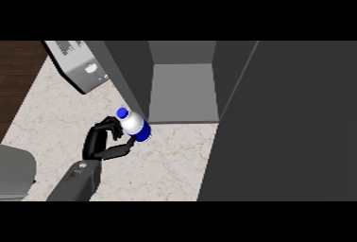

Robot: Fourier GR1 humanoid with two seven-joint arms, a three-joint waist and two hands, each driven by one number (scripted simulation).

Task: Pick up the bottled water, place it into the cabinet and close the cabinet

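The bottled water (132, 124), white with a blue cap and a blue base, is tilted with its cap pointing up-left, right at the front edge of the cabinet's left wall (132, 75). My left hand (105, 139) is curled round it from the left, fingers behind the bottle and thumb reaching to its blue base. The cabinet (182, 92) stands open, showing a bare grey floor inside. Its dark door (286, 123) swings out toward me and fills the right side of the view. My right hand does not show.
A grey appliance (77, 64) with a knob stands at the back left on the marble counter (167, 160). A light grey rounded shape (15, 172) sits at the lower left edge. Dark wooden floor (17, 71) lies beyond the counter's left edge.
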